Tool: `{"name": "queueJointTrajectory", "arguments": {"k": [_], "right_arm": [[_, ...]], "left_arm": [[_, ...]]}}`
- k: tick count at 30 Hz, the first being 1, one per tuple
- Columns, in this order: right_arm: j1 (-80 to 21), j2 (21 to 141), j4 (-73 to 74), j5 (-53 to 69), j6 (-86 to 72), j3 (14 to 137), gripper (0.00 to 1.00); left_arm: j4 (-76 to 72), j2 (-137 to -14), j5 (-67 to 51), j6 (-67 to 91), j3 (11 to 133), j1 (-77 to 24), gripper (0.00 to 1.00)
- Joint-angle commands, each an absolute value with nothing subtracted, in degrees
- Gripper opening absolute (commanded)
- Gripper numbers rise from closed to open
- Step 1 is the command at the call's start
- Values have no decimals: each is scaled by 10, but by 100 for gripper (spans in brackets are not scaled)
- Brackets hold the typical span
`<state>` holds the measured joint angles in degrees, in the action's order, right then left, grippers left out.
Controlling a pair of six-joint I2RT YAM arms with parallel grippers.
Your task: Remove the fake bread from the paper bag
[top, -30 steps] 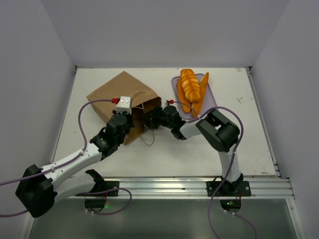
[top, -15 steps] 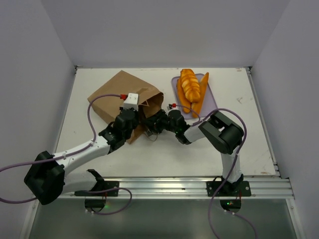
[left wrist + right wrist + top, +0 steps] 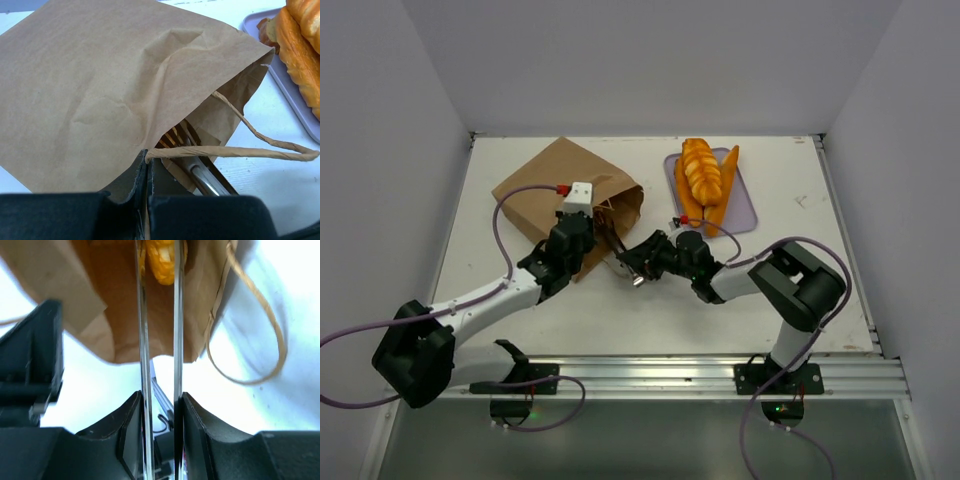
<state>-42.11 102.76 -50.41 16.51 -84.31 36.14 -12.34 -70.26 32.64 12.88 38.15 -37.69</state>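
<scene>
We are clenching our left gripper (image 3: 148, 162) on the rim of the paper bag (image 3: 90, 90). Our right gripper (image 3: 160, 399) is squeezing the tongs (image 3: 177, 340), whose blades are flanking a bread piece (image 3: 161, 260) inside the bag; other loaves (image 3: 701, 170) are lying on the tray (image 3: 747, 197).

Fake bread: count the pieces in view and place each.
4: ridged golden loaf, long orange piece left of it, long orange stick right, on the lavender tray; yellow piece inside the brown paper bag. Others may be hidden.

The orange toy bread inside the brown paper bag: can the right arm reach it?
Probably yes. Its thin metal tongs reach through the open mouth of the brown paper bag and flank the orange toy bread; nothing seems to block them.
</scene>
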Motion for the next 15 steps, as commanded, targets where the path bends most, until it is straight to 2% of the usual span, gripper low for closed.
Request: {"name": "queueJointTrajectory", "arguments": {"k": [1, 7, 11, 15], "right_arm": [[-418, 959, -509, 182, -793, 349, 7], [-418, 840, -375, 155, -724, 323, 1], [-414, 756, -268, 122, -684, 309, 1], [-387, 695, -238, 136, -679, 280, 1]], "left_arm": [[-145, -697, 330, 134, 387, -365, 0], [-144, -689, 318, 133, 384, -352, 0], [-146, -678, 316, 131, 377, -349, 0], [-143, -673, 316, 130, 376, -348, 0]]}}
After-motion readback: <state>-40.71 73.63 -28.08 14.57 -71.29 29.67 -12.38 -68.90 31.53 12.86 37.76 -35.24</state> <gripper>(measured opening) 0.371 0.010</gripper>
